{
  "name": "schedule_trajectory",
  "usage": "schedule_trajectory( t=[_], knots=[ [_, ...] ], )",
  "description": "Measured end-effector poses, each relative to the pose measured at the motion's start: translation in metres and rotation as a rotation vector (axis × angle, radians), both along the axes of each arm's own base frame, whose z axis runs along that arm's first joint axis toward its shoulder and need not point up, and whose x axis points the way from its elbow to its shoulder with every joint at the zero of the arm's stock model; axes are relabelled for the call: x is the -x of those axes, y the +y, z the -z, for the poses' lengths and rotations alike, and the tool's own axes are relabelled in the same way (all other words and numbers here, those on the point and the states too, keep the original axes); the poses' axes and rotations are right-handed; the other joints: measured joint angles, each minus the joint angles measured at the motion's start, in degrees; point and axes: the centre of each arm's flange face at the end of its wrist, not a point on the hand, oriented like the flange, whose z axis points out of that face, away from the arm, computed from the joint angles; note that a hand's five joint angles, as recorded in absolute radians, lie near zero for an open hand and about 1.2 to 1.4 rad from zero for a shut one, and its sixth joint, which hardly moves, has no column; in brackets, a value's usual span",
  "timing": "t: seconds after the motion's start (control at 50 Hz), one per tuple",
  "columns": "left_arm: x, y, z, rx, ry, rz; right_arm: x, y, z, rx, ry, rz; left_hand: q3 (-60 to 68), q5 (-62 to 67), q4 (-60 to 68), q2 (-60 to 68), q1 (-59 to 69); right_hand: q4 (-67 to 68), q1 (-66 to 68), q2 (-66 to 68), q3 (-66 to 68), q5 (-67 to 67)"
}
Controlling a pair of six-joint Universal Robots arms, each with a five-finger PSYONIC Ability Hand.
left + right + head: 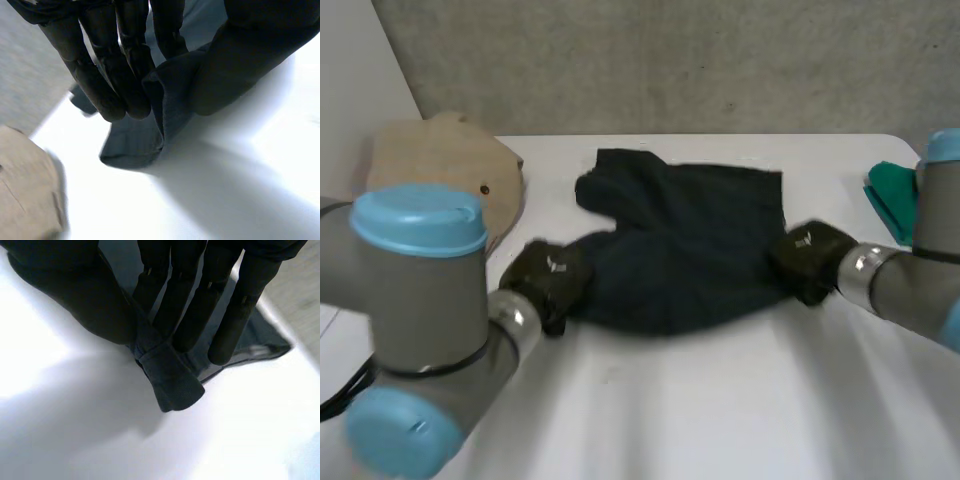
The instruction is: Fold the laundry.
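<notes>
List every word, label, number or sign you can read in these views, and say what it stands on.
No text can be read.
On the left robot hand, a small white mark: too small to read.
On the right robot hand, a small white mark: too small to read.
The dark garment carries none.

Tally: 3 cloth items on 1 white table (720, 400), i.e. 1 dark garment (690, 245), 1 tan cloth (430, 160) & 1 green cloth (892, 198), plus 2 blk robot hands, 1 left hand (548, 275) & 1 right hand (807, 255).
</notes>
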Motion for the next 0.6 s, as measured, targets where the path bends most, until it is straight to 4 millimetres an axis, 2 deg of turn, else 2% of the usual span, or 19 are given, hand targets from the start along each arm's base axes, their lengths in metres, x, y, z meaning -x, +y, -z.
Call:
schedule_trajectory(
  t=[0.02,0.08,0.18,0.24,0.28,0.32,0.38,0.4,0.42,0.44,0.48,0.54,0.6],
  knots=[
    [-0.007,0.016,-0.003,-0.052,-0.035,0.012,0.008,0.015,-0.004,-0.067,0.071,-0.026,0.0,0.0,0.0,0.0,0.0,0.0,0.0,0.0,0.0,0.0],
    [-0.018,0.048,-0.006,-0.163,-0.11,0.043,0.023,0.042,-0.012,-0.191,0.189,-0.087,0.0,0.0,0.0,0.0,0.0,0.0,0.0,0.0,0.0,0.0],
    [-0.03,0.095,-0.01,-0.345,-0.226,0.123,0.04,0.074,-0.02,-0.349,0.302,-0.199,0.0,0.0,0.0,0.0,0.0,0.0,0.0,0.0,0.0,0.0],
    [-0.031,0.111,-0.016,-0.404,-0.261,0.167,0.044,0.082,-0.024,-0.383,0.318,-0.253,0.0,0.0,0.0,0.0,0.0,0.0,0.0,0.0,0.0,0.0],
    [-0.024,0.108,-0.021,-0.389,-0.253,0.183,0.044,0.078,-0.023,-0.37,0.305,-0.257,0.0,0.0,0.0,0.0,0.0,0.0,0.0,0.0,0.0,0.0],
    [-0.015,0.095,-0.024,-0.335,-0.228,0.177,0.042,0.068,-0.021,-0.339,0.284,-0.229,0.0,0.0,0.0,0.0,0.0,0.0,0.0,0.0,0.0,0.0],
    [0.004,0.057,-0.029,-0.194,-0.167,0.141,0.038,0.045,-0.016,-0.266,0.233,-0.139,0.0,0.0,0.0,0.0,0.0,0.0,0.0,0.0,0.0,0.0],
    [0.006,0.052,-0.029,-0.178,-0.161,0.136,0.037,0.041,-0.015,-0.254,0.224,-0.125,0.0,0.0,0.0,0.0,0.0,0.0,0.0,0.0,0.0,0.0],
    [0.018,0.024,-0.032,-0.082,-0.124,0.106,0.034,0.026,-0.013,-0.202,0.185,-0.064,0.0,0.0,0.0,0.0,0.0,0.0,0.0,0.0,0.0,0.0],
    [0.022,0.016,-0.033,-0.053,-0.113,0.097,0.033,0.022,-0.013,-0.189,0.174,-0.051,0.0,0.0,0.0,0.0,0.0,0.0,0.0,0.0,0.0,0.0],
    [0.04,-0.029,-0.036,0.094,-0.063,0.046,0.026,-0.002,-0.009,-0.096,0.101,0.03,0.0,0.0,0.0,0.0,0.0,0.0,0.0,0.0,0.0,0.0],
    [0.057,-0.074,-0.036,0.229,-0.023,-0.002,0.016,-0.027,-0.005,0.014,0.022,0.085,0.0,0.0,0.0,0.0,0.0,0.0,0.0,0.0,0.0,0.0],
    [0.069,-0.108,-0.031,0.325,0.0,-0.035,0.006,-0.049,0.001,0.128,-0.039,0.108,0.0,0.0,0.0,0.0,0.0,0.0,0.0,0.0,0.0,0.0]
  ],
)
